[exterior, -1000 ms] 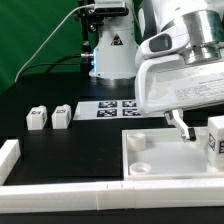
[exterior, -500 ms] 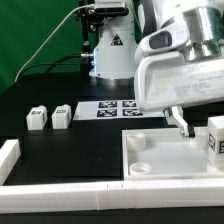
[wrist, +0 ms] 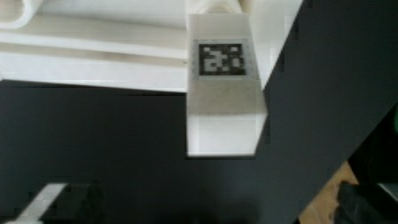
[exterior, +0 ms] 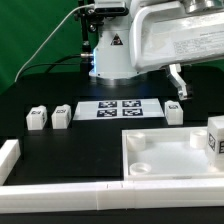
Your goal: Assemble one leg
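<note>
Four small white legs with tags show in the exterior view. Two (exterior: 37, 119) (exterior: 62, 116) stand at the exterior view's left. One leg (exterior: 173, 113) stands on the table beside the marker board (exterior: 122, 108). One larger-looking leg (exterior: 214, 137) stands at the right edge, on or by the square panel (exterior: 160, 156). My gripper (exterior: 179, 92) hangs above the leg beside the marker board, clear of it and holding nothing that I can see. Both fingers show in the wrist view, wide open. The wrist view shows a tagged leg (wrist: 222, 85) next to the panel (wrist: 89, 60), with both fingertips in sight at the bottom corners.
A long white border bar (exterior: 100, 190) runs along the front, and a short one (exterior: 8, 155) stands at the front left. The robot base (exterior: 110, 50) is behind the marker board. A green backdrop closes the far side.
My gripper has risen from low beside the panel's far edge to well above the table. The leg beside the marker board, hidden behind the hand before, now shows.
</note>
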Controlling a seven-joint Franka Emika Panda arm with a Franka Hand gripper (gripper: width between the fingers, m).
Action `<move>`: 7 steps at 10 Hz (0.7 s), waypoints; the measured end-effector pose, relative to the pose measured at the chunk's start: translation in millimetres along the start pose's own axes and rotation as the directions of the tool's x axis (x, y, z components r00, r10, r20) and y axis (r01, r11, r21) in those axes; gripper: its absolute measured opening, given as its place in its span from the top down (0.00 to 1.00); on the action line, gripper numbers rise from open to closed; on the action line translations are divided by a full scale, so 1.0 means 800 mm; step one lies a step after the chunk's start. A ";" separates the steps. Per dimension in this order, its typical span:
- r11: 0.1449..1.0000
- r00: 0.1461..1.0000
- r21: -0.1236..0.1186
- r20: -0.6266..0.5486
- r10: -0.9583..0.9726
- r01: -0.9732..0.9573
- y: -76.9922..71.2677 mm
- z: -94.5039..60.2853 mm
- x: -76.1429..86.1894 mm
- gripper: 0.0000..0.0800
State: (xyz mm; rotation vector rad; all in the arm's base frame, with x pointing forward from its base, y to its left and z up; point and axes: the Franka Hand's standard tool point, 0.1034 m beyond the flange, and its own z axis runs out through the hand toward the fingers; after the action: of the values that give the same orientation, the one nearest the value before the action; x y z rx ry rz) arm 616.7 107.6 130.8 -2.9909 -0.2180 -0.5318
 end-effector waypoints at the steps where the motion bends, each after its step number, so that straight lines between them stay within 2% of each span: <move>1: 1.000 0.996 0.005 0.084 0.008 -0.009 0.006 0.002 0.012 0.19; 3: 0.999 0.954 0.023 0.300 0.017 -0.025 0.007 0.020 0.010 0.19; 5: 0.998 0.880 0.041 0.474 0.018 -0.042 0.000 0.032 0.000 0.19; 6: 0.998 0.905 0.039 0.425 0.022 -0.043 -0.003 0.042 0.009 0.19; 7: 0.998 0.909 0.038 0.417 0.021 -0.041 -0.008 0.046 0.003 0.19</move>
State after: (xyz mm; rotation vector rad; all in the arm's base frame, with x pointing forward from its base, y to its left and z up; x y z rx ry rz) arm 630.1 119.0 97.7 -3.0179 -0.2081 0.1247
